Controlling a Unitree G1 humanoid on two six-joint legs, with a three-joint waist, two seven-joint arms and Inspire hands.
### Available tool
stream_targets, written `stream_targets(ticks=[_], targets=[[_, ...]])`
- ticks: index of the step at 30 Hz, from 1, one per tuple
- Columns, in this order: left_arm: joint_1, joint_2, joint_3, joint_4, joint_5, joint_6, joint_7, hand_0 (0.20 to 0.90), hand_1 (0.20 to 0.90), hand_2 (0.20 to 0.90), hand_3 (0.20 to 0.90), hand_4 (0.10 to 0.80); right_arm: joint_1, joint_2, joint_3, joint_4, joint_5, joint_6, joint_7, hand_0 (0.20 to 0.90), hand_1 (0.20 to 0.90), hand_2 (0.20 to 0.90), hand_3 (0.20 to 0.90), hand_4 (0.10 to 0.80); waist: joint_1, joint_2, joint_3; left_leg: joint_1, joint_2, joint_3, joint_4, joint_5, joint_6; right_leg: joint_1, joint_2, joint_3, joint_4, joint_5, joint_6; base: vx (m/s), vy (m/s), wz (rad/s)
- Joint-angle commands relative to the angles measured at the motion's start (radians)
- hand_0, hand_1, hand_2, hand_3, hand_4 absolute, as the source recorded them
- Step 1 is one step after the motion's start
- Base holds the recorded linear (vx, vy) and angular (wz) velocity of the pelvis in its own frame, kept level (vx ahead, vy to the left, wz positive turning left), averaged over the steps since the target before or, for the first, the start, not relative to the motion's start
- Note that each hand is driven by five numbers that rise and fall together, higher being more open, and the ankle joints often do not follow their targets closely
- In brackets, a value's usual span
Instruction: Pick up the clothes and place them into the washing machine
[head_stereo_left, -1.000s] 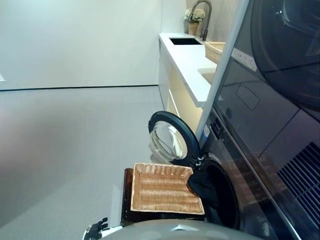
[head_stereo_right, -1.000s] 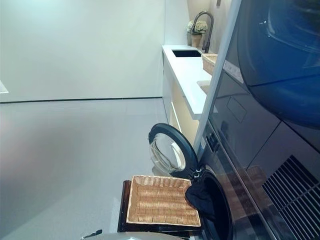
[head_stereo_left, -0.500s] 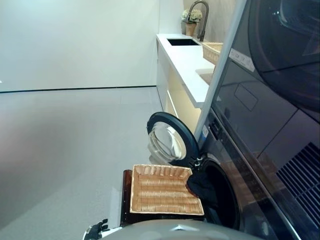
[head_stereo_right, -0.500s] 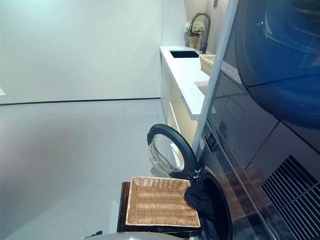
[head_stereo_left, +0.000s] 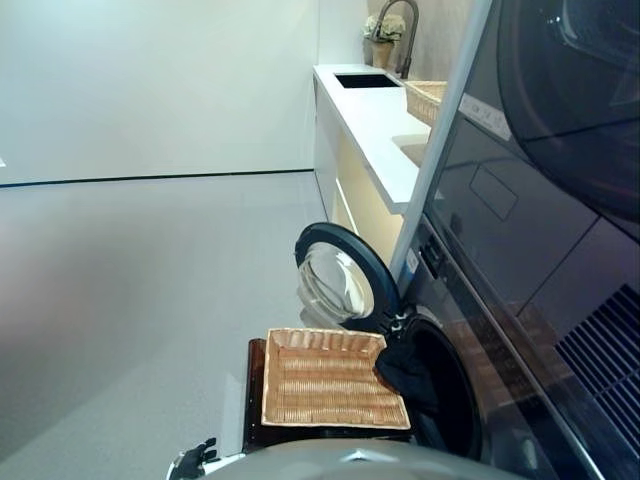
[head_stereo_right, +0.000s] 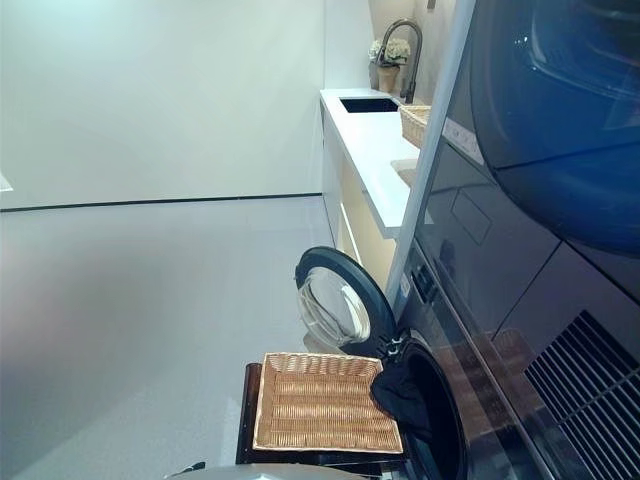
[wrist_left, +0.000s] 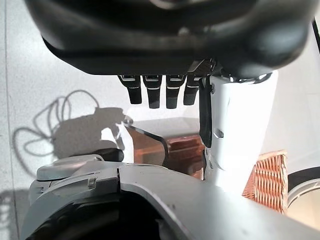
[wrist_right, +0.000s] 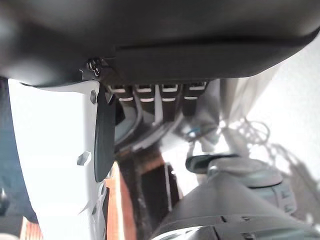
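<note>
A shallow wicker basket (head_stereo_left: 330, 385) with nothing in it rests on the low dark brown box (head_stereo_left: 252, 405) beside the washing machine (head_stereo_left: 450, 330). The machine's round door (head_stereo_left: 340, 280) stands open. A dark piece of clothing (head_stereo_left: 405, 370) hangs over the rim of the drum opening, half inside. My left hand (wrist_left: 165, 40) hangs low beside the box with its fingers (wrist_left: 159, 92) straight and holds nothing; it also shows at the bottom of the left eye view (head_stereo_left: 192, 462). My right hand (wrist_right: 150, 45) hangs with straight fingers (wrist_right: 155, 92) and holds nothing.
A white counter (head_stereo_left: 375, 115) with a dark sink (head_stereo_left: 367, 81), a tap, a small plant and a wicker basket (head_stereo_left: 430, 98) runs along the wall behind the machine. Grey floor (head_stereo_left: 130, 300) stretches to the left.
The view has shifted slightly; nothing in the scene has moved.
</note>
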Motion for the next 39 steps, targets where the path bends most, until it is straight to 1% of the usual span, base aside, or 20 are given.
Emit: stream_targets(ticks=[1, 5, 8, 12, 13, 15, 16, 18, 19, 20, 23, 27, 28, 29, 31, 34, 36, 39], targets=[[-0.065, -0.049, 0.009, 0.005, -0.023, -0.067, 0.021, 0.9, 0.9, 0.9, 0.9, 0.8, -0.061, -0.012, -0.019, -0.039, 0.029, -0.07, -0.027, 0.9, 0.9, 0.9, 0.9, 0.8, -0.022, 0.004, 0.0, -0.034, 0.045, -0.01, 0.022, 0.037, -0.083, 0.014, 0.005, 0.0, 0.047, -0.045, 0.005, 0.0, 0.0, 0.0], [-0.067, -0.043, 0.008, -0.002, -0.027, -0.07, 0.027, 0.9, 0.9, 0.9, 0.9, 0.8, -0.068, -0.004, -0.014, -0.064, 0.049, -0.078, -0.034, 0.9, 0.9, 0.9, 0.9, 0.8, -0.019, 0.0, 0.001, -0.037, 0.041, -0.008, 0.024, 0.034, -0.081, 0.011, 0.001, 0.001, 0.047, -0.043, 0.008, 0.002, 0.009, 0.0], [-0.068, -0.033, -0.008, -0.041, -0.02, -0.09, 0.053, 0.9, 0.9, 0.9, 0.9, 0.8, -0.079, 0.016, 0.005, -0.149, 0.098, -0.106, -0.041, 0.9, 0.9, 0.9, 0.9, 0.8, -0.012, -0.003, 0.007, -0.041, 0.034, -0.012, 0.023, 0.03, -0.076, 0.007, -0.008, 0.0, 0.048, -0.04, 0.013, 0.01, 0.045, -0.01], [-0.064, -0.014, -0.022, -0.101, -0.015, -0.109, 0.073, 0.9, 0.9, 0.9, 0.9, 0.8, -0.1, 0.023, 0.068, -0.257, 0.064, -0.116, -0.049, 0.9, 0.9, 0.9, 0.9, 0.8, 0.001, -0.006, 0.02, -0.053, 0.026, -0.017, 0.025, 0.03, -0.072, -0.001, -0.017, -0.005, 0.054, -0.038, 0.015, -0.001, 0.038, -0.01], [-0.071, -0.003, -0.031, -0.138, -0.024, -0.122, 0.089, 0.9, 0.9, 0.9, 0.9, 0.8, -0.136, 0.017, 0.11, -0.28, 0.024, -0.114, -0.062, 0.9, 0.9, 0.9, 0.9, 0.8, 0.014, -0.01, 0.032, -0.065, 0.024, -0.025, 0.029, 0.032, -0.072, -0.006, -0.019, -0.011, 0.058, -0.039, 0.015, -0.011, 0.03, 0.05], [-0.083, 0.011, -0.043, -0.197, -0.057, -0.138, 0.099, 0.9, 0.9, 0.9, 0.9, 0.8, -0.192, 0.004, 0.149, -0.269, -0.012, -0.107, -0.071, 0.9, 0.9, 0.9, 0.9, 0.8, 0.032, -0.015, 0.054, -0.089, 0.023, -0.039, 0.041, 0.034, -0.073, -0.015, -0.02, -0.023, 0.062, -0.04, 0.013, -0.021, 0.006, 0.08], [-0.083, 0.011, -0.043, -0.198, -0.057, -0.138, 0.099, 0.9, 0.9, 0.9, 0.9, 0.8, -0.194, 0.005, 0.148, -0.268, -0.012, -0.107, -0.071, 0.9, 0.9, 0.9, 0.9, 0.8, 0.031, -0.015, 0.054, -0.09, 0.022, -0.04, 0.042, 0.033, -0.072, -0.015, -0.021, -0.024, 0.062, -0.041, 0.013, -0.038, -0.014, 0.13], [-0.096, 0.034, -0.059, -0.282, -0.079, -0.157, 0.117, 0.9, 0.9, 0.9, 0.9, 0.8, -0.257, -0.016, 0.213, -0.296, -0.104, -0.092, -0.096, 0.9, 0.9, 0.9, 0.9, 0.8, 0.054, -0.02, 0.089, -0.129, 0.024, -0.055, 0.067, 0.033, -0.074, -0.039, -0.021, -0.039, 0.077, -0.043, 0.01, -0.128, -0.038, 0.2], [-0.108, 0.054, -0.072, -0.367, -0.106, -0.177, 0.124, 0.9, 0.9, 0.9, 0.9, 0.8, -0.306, -0.034, 0.245, -0.323, -0.157, -0.086, -0.118, 0.9, 0.9, 0.9, 0.9, 0.8, 0.069, -0.023, 0.139, -0.173, 0.025, -0.066, 0.107, 0.03, -0.076, -0.065, -0.024, -0.049, 0.097, -0.046, 0.008, -0.279, -0.062, 0.3], [-0.134, 0.063, -0.081, -0.376, -0.117, -0.183, 0.126, 0.9, 0.9, 0.9, 0.9, 0.8, -0.353, -0.046, 0.262, -0.314, -0.177, -0.085, -0.127, 0.9, 0.9, 0.9, 0.9, 0.8, 0.076, -0.025, 0.174, -0.216, 0.023, -0.075, 0.139, 0.03, -0.077, -0.096, -0.025, -0.053, 0.115, -0.045, 0.003, -0.363, -0.079, 0.41], [-0.172, 0.102, -0.104, -0.546, -0.202, -0.22, 0.122, 0.9, 0.9, 0.9, 0.9, 0.8, -0.506, -0.088, 0.332, -0.299, -0.304, -0.049, -0.184, 0.9, 0.9, 0.9, 0.9, 0.8, 0.109, -0.021, 0.27, -0.332, 0.015, -0.109, 0.224, 0.027, -0.085, -0.194, -0.031, -0.079, 0.191, -0.053, -0.013, -0.266, -0.059, 0.59], [-0.145, 0.148, -0.118, -0.784, -0.286, -0.241, 0.078, 0.9, 0.9, 0.9, 0.9, 0.8, -0.664, -0.132, 0.417, -0.226, -0.488, 0.011, -0.234, 0.9, 0.9, 0.9, 0.9, 0.8, 0.151, -0.019, 0.321, -0.437, 0.024, -0.128, 0.297, 0.017, -0.094, -0.289, -0.037, -0.094, 0.26, -0.072, -0.021, -0.099, -0.032, 0.18], [-0.145, 0.148, -0.117, -0.785, -0.286, -0.241, 0.078, 0.9, 0.9, 0.9, 0.9, 0.8, -0.664, -0.132, 0.417, -0.226, -0.488, 0.011, -0.234, 0.9, 0.9, 0.9, 0.9, 0.8, 0.149, -0.019, 0.318, -0.441, 0.023, -0.129, 0.294, 0.021, -0.093, -0.292, -0.037, -0.095, 0.257, -0.069, -0.021, -0.08, -0.03, 0.11], [-0.143, 0.162, -0.122, -0.865, -0.31, -0.246, 0.063, 0.9, 0.9, 0.9, 0.9, 0.8, -0.722, -0.155, 0.463, -0.201, -0.573, 0.031, -0.245, 0.9, 0.9, 0.9, 0.9, 0.8, 0.161, -0.026, 0.335, -0.486, 0.028, -0.13, 0.327, 0.011, -0.095, -0.338, -0.034, -0.093, 0.291, -0.083, -0.024, -0.067, -0.024, 0.14], [-0.149, 0.169, -0.125, -0.934, -0.335, -0.25, 0.056, 0.9, 0.9, 0.9, 0.9, 0.8, -0.778, -0.181, 0.511, -0.181, -0.675, 0.065, -0.267, 0.9, 0.9, 0.9, 0.9, 0.8, 0.17, -0.032, 0.351, -0.537, 0.03, -0.134, 0.359, 0.006, -0.097, -0.382, -0.032, -0.096, 0.32, -0.094, -0.026, -0.083, -0.033, 0.11], [-0.175, 0.179, -0.126, -0.993, -0.324, -0.251, 0.073, 0.9, 0.9, 0.9, 0.9, 0.8, -0.84, -0.232, 0.599, -0.181, -0.86, 0.112, -0.277, 0.9, 0.9, 0.9, 0.9, 0.8, 0.173, -0.038, 0.369, -0.603, 0.033, -0.142, 0.395, -0.003, -0.098, -0.449, -0.027, -0.1, 0.365, -0.109, -0.031, -0.055, -0.026, 0.06], [-0.184, 0.183, -0.133, -1.032, -0.324, -0.25, 0.071, 0.9, 0.9, 0.9, 0.9, 0.8, -0.889, -0.267, 0.664, -0.139, -0.976, 0.151, -0.272, 0.9, 0.9, 0.9, 0.9, 0.8, 0.179, -0.038, 0.377, -0.637, 0.03, -0.151, 0.41, -0.007, -0.101, -0.475, -0.026, -0.107, 0.379, -0.116, -0.032, -0.027, -0.034, 0.05], [-0.198, 0.186, -0.147, -1.063, -0.34, -0.242, 0.064, 0.9, 0.9, 0.9, 0.9, 0.8, -0.947, -0.289, 0.707, -0.095, -1.056, 0.18, -0.246, 0.9, 0.9, 0.9, 0.9, 0.8, 0.187, -0.034, 0.394, -0.674, 0.028, -0.156, 0.424, -0.006, -0.101, -0.511, -0.025, -0.113, 0.398, -0.121, -0.035, -0.021, -0.034, 0.07]])
